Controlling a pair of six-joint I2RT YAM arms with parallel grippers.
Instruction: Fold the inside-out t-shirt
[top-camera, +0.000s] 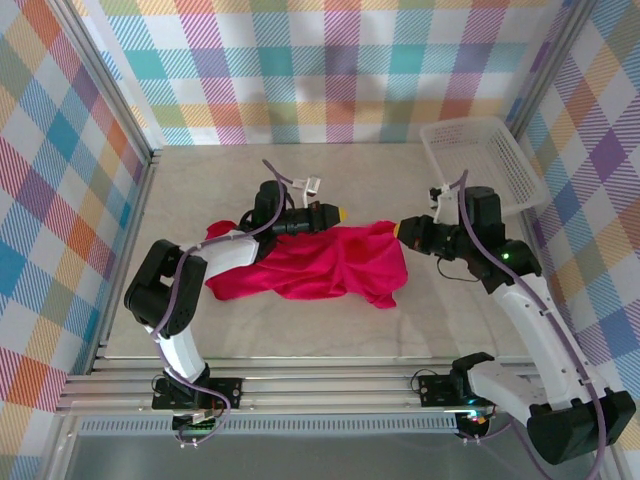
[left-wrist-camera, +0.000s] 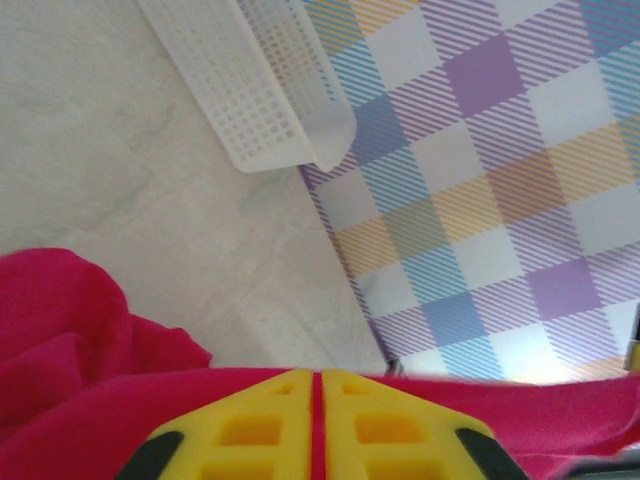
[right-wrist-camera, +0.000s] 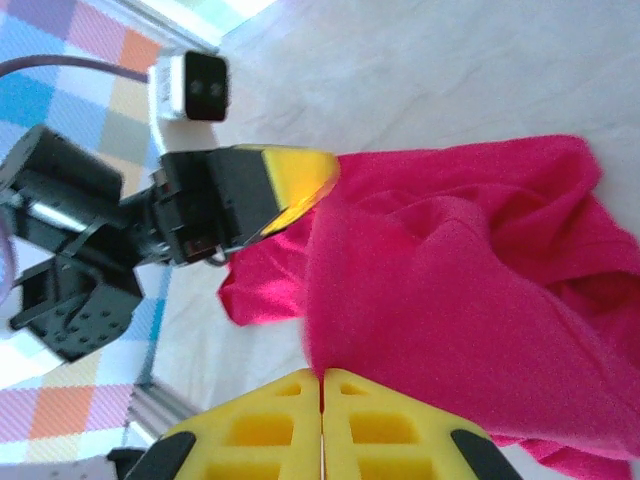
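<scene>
The crimson t-shirt (top-camera: 320, 265) lies bunched in the middle of the overhead frame on the pale desk (top-camera: 200, 190). It spreads from centre-left to just right of centre, and its upper edge is lifted between the two arms.

The left tool (top-camera: 338, 215) sits at the centre of that frame, against the top edge of the cloth. In its own wrist view the two yellow fingers (left-wrist-camera: 250, 425) at the bottom of the frame are drawn almost together. A thin red sliver runs between them, so it appears to be pinching a fold of the t-shirt, though the contact itself is partly hidden.

The right tool (top-camera: 403, 230) is right of centre, at the shirt's upper right corner. In the right wrist view its yellow fingers (right-wrist-camera: 385, 425) at the bottom edge are pressed together. The red fabric tapers down into the seam where they meet, gripped there. The rest of the cloth hangs in loose folds across the right half of that frame.

A white mesh basket (top-camera: 487, 165) stands in the upper right of the overhead frame, well apart from the shirt and close to the plaid wall (top-camera: 320, 70).
</scene>
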